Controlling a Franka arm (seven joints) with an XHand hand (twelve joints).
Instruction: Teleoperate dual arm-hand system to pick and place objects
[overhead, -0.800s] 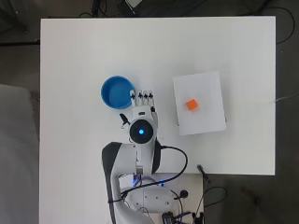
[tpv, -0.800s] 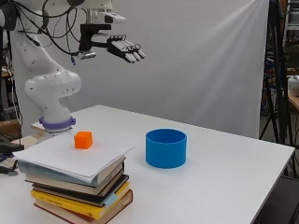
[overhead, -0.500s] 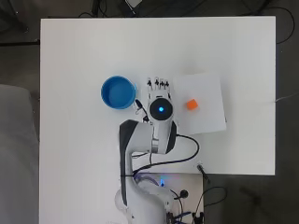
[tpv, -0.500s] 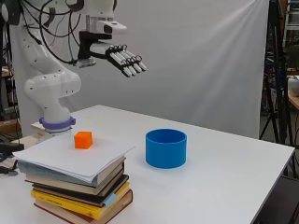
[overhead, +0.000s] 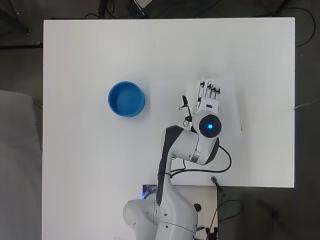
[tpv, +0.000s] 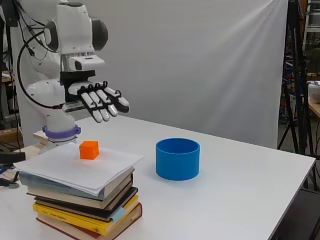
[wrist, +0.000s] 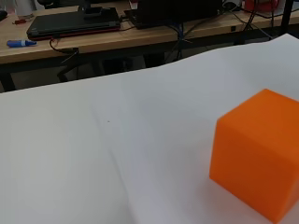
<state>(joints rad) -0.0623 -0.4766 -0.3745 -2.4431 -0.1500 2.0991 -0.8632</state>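
Note:
A small orange cube (tpv: 89, 149) rests on a white sheet (tpv: 75, 167) that tops a stack of books (tpv: 85, 205). The wrist view shows the cube (wrist: 257, 161) close up on the paper. My hand (tpv: 102, 101) hovers above the cube, fingers straight and spread, holding nothing. From overhead the hand (overhead: 207, 97) and arm cover the cube, and only the sheet's edge (overhead: 235, 107) shows. A blue round bowl (tpv: 177, 158) stands on the table beside the books, seen from overhead as the bowl (overhead: 126, 99) to the hand's left.
The white table (overhead: 100, 165) spreads wide around the bowl and books. A cable (overhead: 220, 167) loops off the arm near the table's front edge. In the wrist view a wooden desk (wrist: 93, 39) with a laptop stands beyond the table.
The arm has swung right from beside the bowl to over the book stack, and the hand has come lower toward the cube. Its fingers stay straight.

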